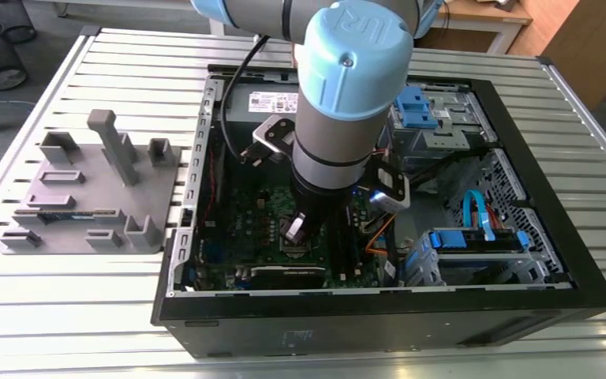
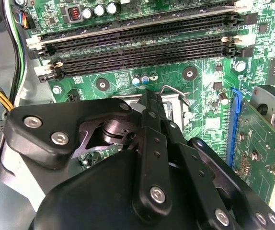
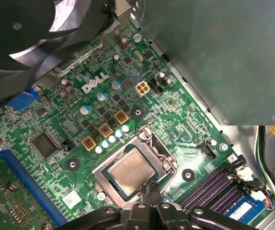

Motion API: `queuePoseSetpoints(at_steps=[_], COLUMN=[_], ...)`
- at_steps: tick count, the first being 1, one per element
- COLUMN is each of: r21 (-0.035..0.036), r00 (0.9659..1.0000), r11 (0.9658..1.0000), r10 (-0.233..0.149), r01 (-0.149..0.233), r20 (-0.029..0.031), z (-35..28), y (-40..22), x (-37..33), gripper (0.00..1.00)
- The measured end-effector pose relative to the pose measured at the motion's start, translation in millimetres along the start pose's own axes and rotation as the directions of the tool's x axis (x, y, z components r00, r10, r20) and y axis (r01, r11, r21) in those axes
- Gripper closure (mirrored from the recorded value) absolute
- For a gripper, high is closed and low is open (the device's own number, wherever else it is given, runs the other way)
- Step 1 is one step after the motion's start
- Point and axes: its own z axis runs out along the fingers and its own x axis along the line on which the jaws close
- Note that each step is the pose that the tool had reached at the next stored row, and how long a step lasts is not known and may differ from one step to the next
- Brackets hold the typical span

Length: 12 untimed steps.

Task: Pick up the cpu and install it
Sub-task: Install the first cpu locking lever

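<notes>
One chip matters here: the cpu [image 3: 131, 171], a small flat square with a dull silver metal top and a thin green edge, lies flat in the socket frame [image 3: 162, 154] on the green motherboard [image 3: 104, 120] in the first wrist view. I see my gripper [image 3: 148, 190] just beside its near edge, fingertips pressed together with nothing between them. In the exterior view the arm [image 1: 346, 95] reaches down into the open computer case [image 1: 514, 260]; the grey fixture plate [image 1: 82, 193] sits well apart on the exterior view's left.
</notes>
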Motion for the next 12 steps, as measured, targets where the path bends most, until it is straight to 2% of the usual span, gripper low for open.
queuePoseSetpoints(at_steps=[12], r21=[0.0009], r00=[1.0000], r11=[1.0000], r10=[0.000], r01=[0.000], r20=[-0.0012], z=[2.2], y=[-1.6], x=[1.6], gripper=[0.89])
